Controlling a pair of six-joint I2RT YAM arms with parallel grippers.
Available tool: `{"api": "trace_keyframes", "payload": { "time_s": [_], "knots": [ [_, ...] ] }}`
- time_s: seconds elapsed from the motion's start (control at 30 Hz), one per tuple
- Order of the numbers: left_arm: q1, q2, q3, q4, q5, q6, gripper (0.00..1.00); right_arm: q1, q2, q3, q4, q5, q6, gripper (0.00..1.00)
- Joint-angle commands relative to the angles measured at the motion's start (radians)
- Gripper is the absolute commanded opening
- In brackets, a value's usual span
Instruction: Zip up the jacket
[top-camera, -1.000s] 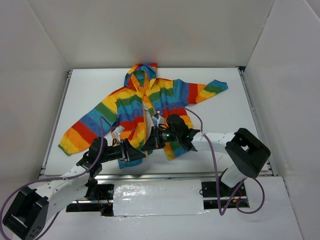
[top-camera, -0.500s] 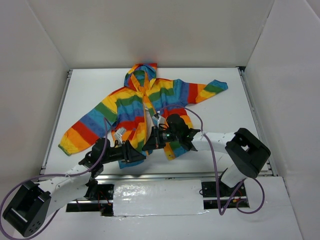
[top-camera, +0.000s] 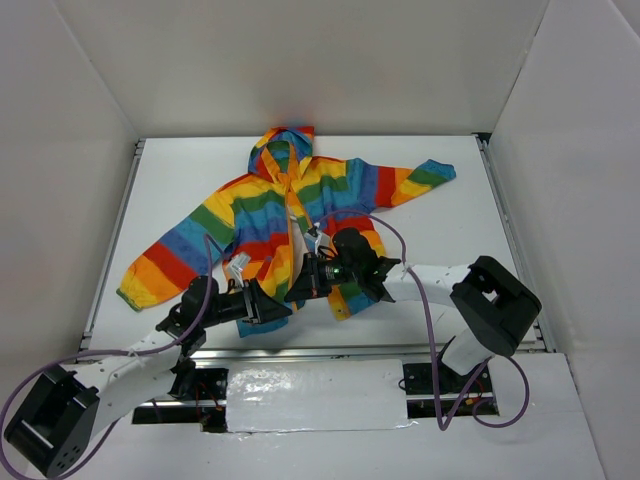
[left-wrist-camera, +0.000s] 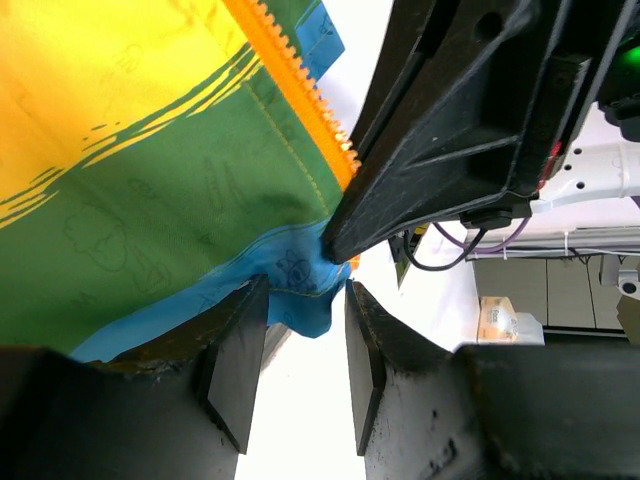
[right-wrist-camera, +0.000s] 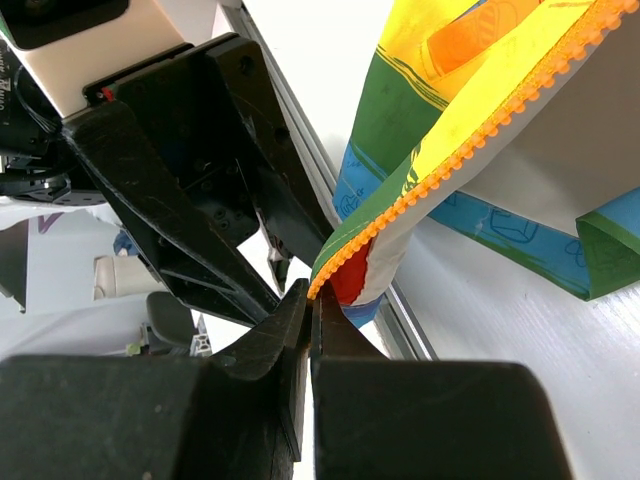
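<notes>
Left gripper (left-wrist-camera: 305, 290) had its fingers apart, with the blue hem corner (left-wrist-camera: 290, 270) sitting between the tips and not clamped as far as I could see. Right gripper (right-wrist-camera: 310, 300) was pinched closed on the bottom end of the orange zipper teeth (right-wrist-camera: 480, 130), just beside the left one. The jacket (top-camera: 300, 195) lay spread on the table (top-camera: 450, 230), hood at the far side, hem lifted at the near edge. My worries were a thin pinch slipping off the tape, the left closing on the loose corner only, or the two grippers knocking together. I couldn't find the slider, so misalignment seemed likely.
</notes>
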Motion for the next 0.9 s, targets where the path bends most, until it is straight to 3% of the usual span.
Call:
{"api": "trace_keyframes", "payload": {
  "time_s": [0.0, 0.17, 0.37, 0.6, 0.67, 0.7, 0.8, 0.87],
  "knots": [
    [-0.006, 0.007, 0.015, 0.102, 0.005, 0.002, 0.48, -0.004, -0.022, 0.018, 0.022, -0.008, -0.009, 0.0],
    [-0.006, 0.039, 0.013, 0.135, 0.018, -0.004, 0.44, -0.004, -0.027, 0.02, 0.016, -0.007, -0.011, 0.0],
    [-0.006, 0.04, 0.011, 0.139, 0.026, -0.001, 0.25, -0.004, -0.016, 0.027, 0.006, -0.004, -0.011, 0.0],
    [-0.007, 0.026, 0.013, 0.118, 0.024, 0.008, 0.14, -0.004, 0.001, 0.052, -0.036, 0.009, -0.011, 0.0],
    [-0.006, 0.032, 0.015, 0.118, 0.024, 0.009, 0.06, -0.005, 0.007, 0.058, -0.043, 0.004, -0.008, 0.01],
    [-0.007, 0.033, 0.018, 0.118, 0.026, 0.008, 0.03, -0.004, 0.007, 0.058, -0.046, 0.003, -0.006, 0.14],
    [-0.007, 0.052, 0.025, 0.11, 0.018, 0.003, 0.0, -0.004, -0.005, 0.056, -0.053, 0.003, -0.008, 0.35],
    [-0.006, 0.066, 0.027, 0.104, 0.008, -0.003, 0.0, -0.004, -0.025, 0.056, -0.067, 0.009, -0.014, 0.43]
  ]
}}
